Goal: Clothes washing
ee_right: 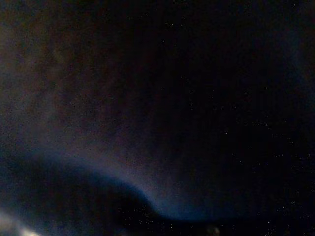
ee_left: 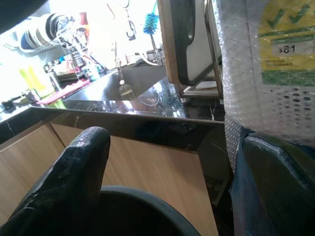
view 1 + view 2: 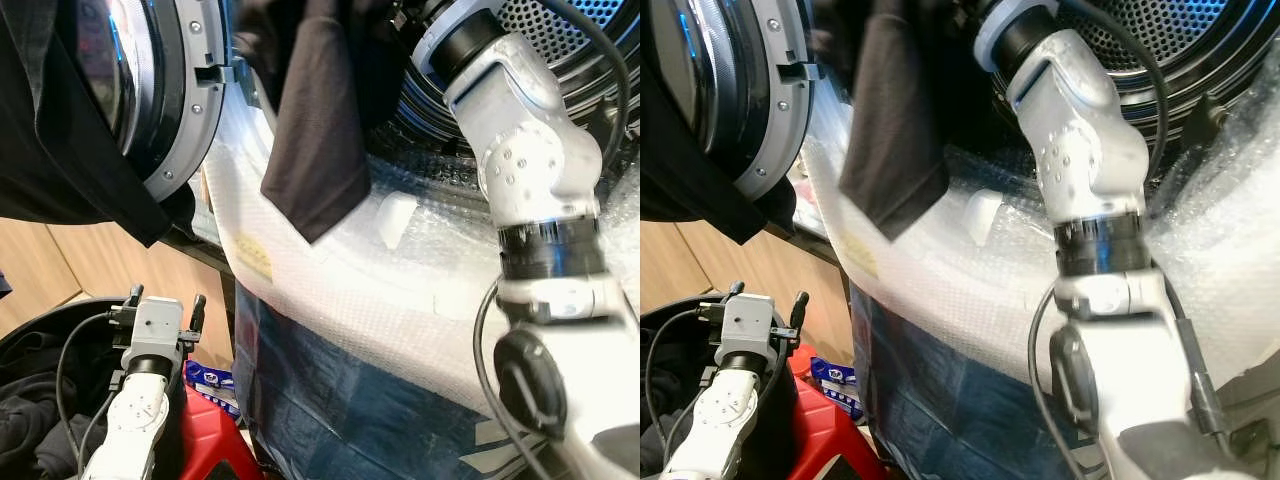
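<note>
Left gripper [image 3: 163, 298] sits low at the left, over a dark basket [image 3: 40, 335] of black clothes [image 3: 25, 420], its two black fingers [image 2: 69, 182] spread well apart with nothing between them. Its wrist view looks past those fingers to a wooden cabinet front [image 2: 147, 172], a dark glossy countertop [image 2: 128, 105] and a rack of dishes [image 2: 44, 32] beyond. Just beside that hand, lower down, stands a red stool or box [image 3: 205, 435] with a blue-and-white packet [image 3: 208, 380] on it; its logo reads "Top". Above the hand the round washer door [image 3: 160, 90] hangs open, a black garment [image 3: 60, 160] draped over its lower edge. The washing machine [image 3: 330, 400] is wrapped in bubble wrap [image 3: 330, 290]; a yellow label [image 3: 255, 255] shows through it, and in the left wrist view a yellow-and-green sticker [image 2: 288, 44] reads "$81". A dark brown shirt [image 3: 320, 130] hangs from the drum mouth, its long axis running straight down over the machine's front lip, its lower corner pointing downward. At the right, the right arm [image 3: 520, 150] reaches up into the perforated drum [image 3: 570, 40]. The right gripper is hidden inside behind the cloth, and its wrist view is nearly black, so whether it is open or grasping the shirt cannot be told.
</note>
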You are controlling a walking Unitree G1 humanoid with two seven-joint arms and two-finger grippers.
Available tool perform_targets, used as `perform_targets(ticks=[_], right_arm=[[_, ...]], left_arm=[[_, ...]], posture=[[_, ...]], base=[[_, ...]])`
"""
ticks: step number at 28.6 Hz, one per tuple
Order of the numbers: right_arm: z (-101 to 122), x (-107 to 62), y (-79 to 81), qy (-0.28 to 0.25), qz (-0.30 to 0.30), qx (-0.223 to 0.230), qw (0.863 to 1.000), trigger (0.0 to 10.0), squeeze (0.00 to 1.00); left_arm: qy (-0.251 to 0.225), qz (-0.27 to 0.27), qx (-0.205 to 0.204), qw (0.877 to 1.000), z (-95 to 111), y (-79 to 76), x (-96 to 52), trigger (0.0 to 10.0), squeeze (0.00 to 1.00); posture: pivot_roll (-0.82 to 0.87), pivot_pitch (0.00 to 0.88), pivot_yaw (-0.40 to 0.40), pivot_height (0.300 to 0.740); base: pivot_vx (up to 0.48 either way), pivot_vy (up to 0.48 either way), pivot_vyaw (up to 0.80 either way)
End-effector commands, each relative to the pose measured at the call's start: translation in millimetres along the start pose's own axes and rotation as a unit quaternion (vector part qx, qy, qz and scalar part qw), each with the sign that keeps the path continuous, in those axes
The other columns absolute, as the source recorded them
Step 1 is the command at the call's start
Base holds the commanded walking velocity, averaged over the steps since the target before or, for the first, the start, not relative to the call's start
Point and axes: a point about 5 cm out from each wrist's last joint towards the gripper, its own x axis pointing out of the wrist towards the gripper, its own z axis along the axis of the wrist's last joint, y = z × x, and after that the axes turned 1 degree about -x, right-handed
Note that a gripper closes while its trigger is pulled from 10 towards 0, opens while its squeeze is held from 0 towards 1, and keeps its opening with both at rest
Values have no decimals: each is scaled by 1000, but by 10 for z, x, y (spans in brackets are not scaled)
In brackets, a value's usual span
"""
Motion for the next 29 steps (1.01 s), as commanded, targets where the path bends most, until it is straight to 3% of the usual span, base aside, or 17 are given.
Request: perform_targets(ticks=[1, 6, 8, 9, 10, 12, 16, 20, 21, 22, 23, 29], right_arm=[[95, 54, -30, -8, -25, -6, 1000, 0, 0], [61, 151, -126, 21, -82, 3, 996, 0, 0], [65, 154, -186, 27, -117, -15, 993, 0, 0], [103, 137, -281, 27, -162, -35, 986, 0, 0], [103, 137, -281, 27, -162, -35, 986, 0, 0], [232, 68, -470, 22, -237, -83, 968, 0, 0], [195, -67, -695, 42, -327, -107, 938, 0, 0], [159, -116, -760, 44, -359, -104, 927, 0, 0], [117, -119, -759, 53, -361, -113, 924, 1529, 0], [95, -117, -753, 58, -360, -117, 924, 1529, 0], [37, -105, -729, 72, -353, -121, 925, 10000, 0], [-173, -62, -625, 112, -309, -141, 934, 10000, 0]], left_arm=[[-3, -3, -8, 1000, 18, -18, 20, 10000, 0], [-5, -9, -11, 1000, 28, -60, 39, 10000, 0], [-3, -17, -8, 1000, 28, -73, 46, 10000, 0], [-6, -17, -5, 1000, 33, -60, 56, 10000, 0], [-6, -17, -5, 1000, 33, -60, 56, 10000, 0], [-5, -10, -8, 1000, 36, -13, 78, 10000, 0], [-1, -6, -15, 1000, 27, -21, 69, 10000, 0], [1, -7, -16, 1000, 22, -41, 61, 10000, 0], [1, -11, -16, 1000, 26, -58, 58, 10000, 0], [0, -13, -16, 1000, 29, -64, 58, 10000, 0], [2, -16, -17, 1000, 28, -64, 60, 10000, 0], [8, -25, -25, 999, 27, -80, 65, 10000, 0]], posture=[[44, 0, -39, 740], [48, 0, -46, 740], [52, 0, -51, 740], [56, 0, -52, 740], [56, 0, -52, 740], [63, 0, -53, 740], [68, 0, -56, 740], [73, 0, -55, 740], [83, 0, -55, 740], [83, 0, -55, 740], [81, 0, -51, 740], [80, 0, -45, 740]], base=[[0, 0, 0], [0, 0, 0], [0, 0, 0], [0, 0, 0], [0, 0, 0], [0, 0, 0], [0, 0, 0], [0, 0, 0], [0, 0, 0], [0, 0, 0], [0, 0, 0], [0, 0, 0]])
